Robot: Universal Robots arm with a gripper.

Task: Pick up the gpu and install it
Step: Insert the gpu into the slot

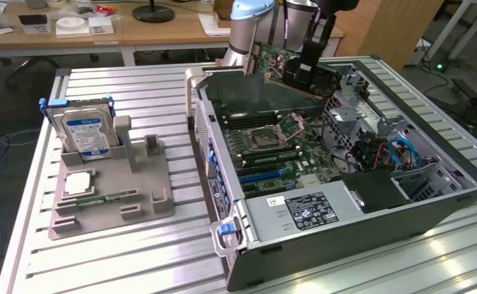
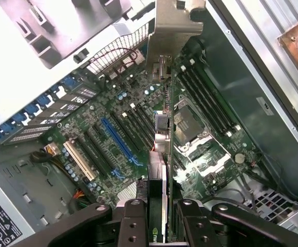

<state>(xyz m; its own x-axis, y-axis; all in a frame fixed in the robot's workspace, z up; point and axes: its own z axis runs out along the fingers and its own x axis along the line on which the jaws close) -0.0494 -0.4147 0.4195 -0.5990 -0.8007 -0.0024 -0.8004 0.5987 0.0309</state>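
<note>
Closest to the wrist camera, grips the gpu (image 2: 159, 175) edge-on with the pincer (image 2: 159, 218) clenched on its upper edge, fingers (image 2: 133, 221) pressed against both faces. Hangs it over the open computer case (image 1: 221, 184), well apart from the motherboard (image 2: 87, 123) below and not seated in the long blue slot (image 2: 117, 140) or in any black one beside it. Counts, by that, as picked up but not installed: reads as roughly midway, with the seating in a slot left undone.

Starting at the exterior view's left, on the slatted tabletop (image 1: 140, 98), finds a grey holder (image 1: 140, 214). Keeps in it the blue-labelled hard drive (image 1: 87, 135) upright in the far pocket, a square processor chip (image 1: 76, 182) flat in a nearer recess, and a narrow green memory stick (image 1: 103, 199) lying just near of that. Shows bare upright posts (image 1: 152, 150) toward the holder's right side, with nothing between them.

Moving right, meets the case lying on its side, lid off. Holds inside it the motherboard with its processor socket (image 1: 267, 138) near the middle, a labelled power supply (image 1: 304, 211) at the near end, and blue cables (image 1: 406, 153) toward the exterior view's right.
</note>
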